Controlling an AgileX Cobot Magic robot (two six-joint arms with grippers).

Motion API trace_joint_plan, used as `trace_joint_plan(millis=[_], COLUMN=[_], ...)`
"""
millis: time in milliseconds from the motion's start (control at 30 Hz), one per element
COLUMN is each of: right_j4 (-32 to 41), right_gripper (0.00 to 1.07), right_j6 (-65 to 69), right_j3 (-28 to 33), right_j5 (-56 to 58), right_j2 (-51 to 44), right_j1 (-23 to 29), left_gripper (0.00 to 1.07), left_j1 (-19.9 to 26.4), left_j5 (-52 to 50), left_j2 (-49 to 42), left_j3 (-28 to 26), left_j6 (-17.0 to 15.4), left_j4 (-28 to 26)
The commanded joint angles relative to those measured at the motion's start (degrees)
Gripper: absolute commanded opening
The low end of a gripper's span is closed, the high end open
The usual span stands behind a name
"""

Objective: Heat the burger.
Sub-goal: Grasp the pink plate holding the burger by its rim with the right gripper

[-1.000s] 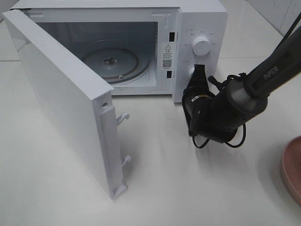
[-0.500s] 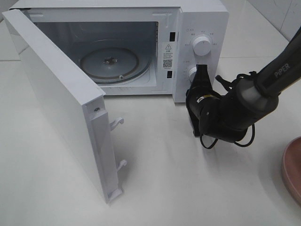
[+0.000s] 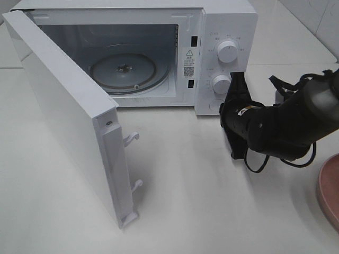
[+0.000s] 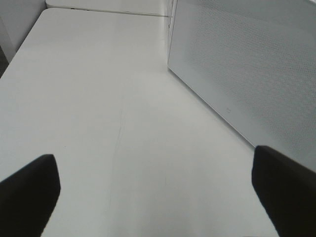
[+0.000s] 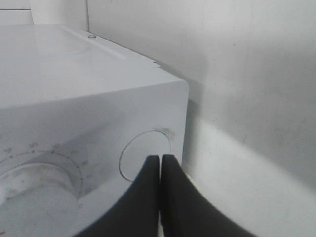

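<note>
Firmly closed pincer at the microwave's control panel

Centre right in the high view, the black right pincer (image 3: 238, 80) points at the control panel of the white box-shaped microwave oven (image 3: 228, 16); its tips sit just beside the lower white round knob (image 3: 221, 83), under the upper white round knob (image 3: 227, 51); its two fingers are pressed together with nothing between them; its wrist view puts the joined tips in front of a flat round white button (image 5: 140, 153) near the panel's corner, and whether they touch it cannot be told. The oven's white hinged door (image 3: 63, 106) stands swung wide across the left of the frame; in the cavity, upper centre, lies a round clear glass turntable (image 3: 123, 71); the curved edge of a pink round plate (image 3: 329, 193) shows at the lower right edge, on the white worktop (image 3: 212, 211), well apart from the oven. The left pincer (image 4: 158, 197), seen only in its own wrist view, is spread wide above the worktop and grips nothing; a white panel with a fine dot pattern (image 4: 247, 74) stands near it. The burger shows in none of these views, so its place cannot be told.
</note>
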Motion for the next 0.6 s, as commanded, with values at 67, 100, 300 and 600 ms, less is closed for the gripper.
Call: trace_joint_plan(millis=[67,100,300,600], right_j4=[-2.98,-3.84,-8.77,-18.74], right_gripper=[0.00,0.00,0.00,0.03], right_j6=[-3.38,-3.90,-6.70,-24.75], right_j3=[2.81,3.50,6.65,7.22], right_j5=[4.13,5.21,10.71,32.66], right_j2=[-4.58,-5.61,-10.77,-20.34], right_j1=[-0.23,-0.23,-0.23,-0.40], left_gripper=[0.98,0.98,0.98,0.98], left_j1=[0.11,0.11,0.11,0.11], left_j5=[-0.80,-0.80,-0.80,-0.80], left_j2=[-0.92,-0.92,-0.92,-0.92], left_j3=[0.11,0.11,0.11,0.11], left_j6=[0.11,0.11,0.11,0.11], left_j4=[-0.23,-0.23,-0.23,-0.23])
